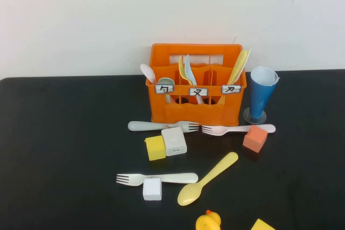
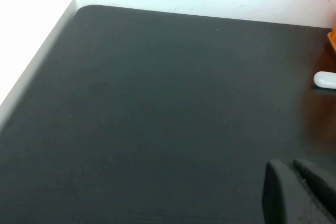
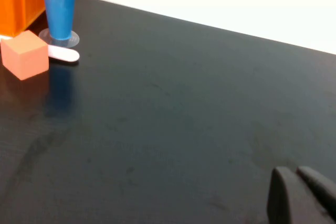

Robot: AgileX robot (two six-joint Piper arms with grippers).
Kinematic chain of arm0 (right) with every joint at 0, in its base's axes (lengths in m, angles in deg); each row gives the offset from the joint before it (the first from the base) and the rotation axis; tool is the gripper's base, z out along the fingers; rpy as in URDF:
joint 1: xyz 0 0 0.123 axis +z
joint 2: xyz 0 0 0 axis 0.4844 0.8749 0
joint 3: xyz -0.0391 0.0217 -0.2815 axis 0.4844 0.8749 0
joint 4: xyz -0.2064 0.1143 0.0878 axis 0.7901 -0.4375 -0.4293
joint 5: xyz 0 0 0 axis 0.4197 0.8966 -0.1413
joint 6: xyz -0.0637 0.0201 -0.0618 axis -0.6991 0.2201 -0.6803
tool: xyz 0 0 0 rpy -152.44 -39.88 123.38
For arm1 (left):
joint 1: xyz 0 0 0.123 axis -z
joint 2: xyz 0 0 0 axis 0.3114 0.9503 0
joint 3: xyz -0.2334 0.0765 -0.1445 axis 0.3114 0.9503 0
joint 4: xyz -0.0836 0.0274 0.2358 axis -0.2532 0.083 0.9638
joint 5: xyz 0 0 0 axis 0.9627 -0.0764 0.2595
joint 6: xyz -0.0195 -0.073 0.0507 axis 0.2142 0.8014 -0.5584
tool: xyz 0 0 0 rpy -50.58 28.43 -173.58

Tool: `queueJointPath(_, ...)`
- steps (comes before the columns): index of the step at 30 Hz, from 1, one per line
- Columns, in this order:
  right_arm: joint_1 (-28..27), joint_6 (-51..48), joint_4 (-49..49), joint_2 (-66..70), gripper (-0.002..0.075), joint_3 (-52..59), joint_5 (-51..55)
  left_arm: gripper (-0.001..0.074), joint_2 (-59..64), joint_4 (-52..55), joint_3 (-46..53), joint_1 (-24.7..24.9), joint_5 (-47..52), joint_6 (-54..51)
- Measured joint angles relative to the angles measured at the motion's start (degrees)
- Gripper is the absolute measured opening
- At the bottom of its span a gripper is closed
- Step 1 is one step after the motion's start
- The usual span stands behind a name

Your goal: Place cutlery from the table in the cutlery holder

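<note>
The orange cutlery holder (image 1: 195, 100) stands at the back middle of the black table (image 1: 64, 149) with several spoons and forks upright in it. On the table lie a pale grey-blue fork (image 1: 161, 126), a cream fork (image 1: 237, 129), a whitish fork (image 1: 156, 178) and a yellow spoon (image 1: 207, 179). Neither arm shows in the high view. My left gripper (image 2: 294, 169) is shut and empty over bare table at the left. My right gripper (image 3: 296, 174) is shut and empty over bare table at the right; the cream fork's handle tip (image 3: 63, 53) lies far from it.
A blue paper cup (image 1: 261, 94) stands right of the holder. Cubes lie among the cutlery: yellow (image 1: 155, 147), white (image 1: 174, 141), small white (image 1: 152, 189), orange (image 1: 255, 138). A yellow duck (image 1: 208, 221) and a yellow block (image 1: 262, 225) sit at the front edge.
</note>
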Motion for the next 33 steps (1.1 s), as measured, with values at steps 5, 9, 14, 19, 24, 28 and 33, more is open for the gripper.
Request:
queueJointPath(5,0.00,0.00,0.00,0.00,-0.0003,0.00,0.00,-0.0001,0.00,0.00,0.00,0.00,0.00,-0.03)
queueJointPath(9,0.00,0.00,0.00,0.00,-0.0003,0.00,0.00,-0.0001,0.00,0.00,0.00,0.00,0.00,-0.03)
queueJointPath(14,0.00,0.00,0.00,0.00,-0.0003,0.00,0.00,-0.0001,0.00,0.00,0.00,0.00,0.00,-0.03)
queueJointPath(19,0.00,0.00,0.00,0.00,-0.0003,0.00,0.00,-0.0001,0.00,0.00,0.00,0.00,0.00,-0.03)
queueJointPath(24,0.00,0.00,0.00,0.00,-0.0003,0.00,0.00,-0.0001,0.00,0.00,0.00,0.00,0.00,-0.03)
queueJointPath(28,0.00,0.00,0.00,0.00,-0.0003,0.00,0.00,-0.0001,0.00,0.00,0.00,0.00,0.00,-0.03)
queueJointPath(33,0.00,0.00,0.00,0.00,-0.0003,0.00,0.00,-0.0001,0.00,-1.49,0.00,0.00,-0.23,0.87)
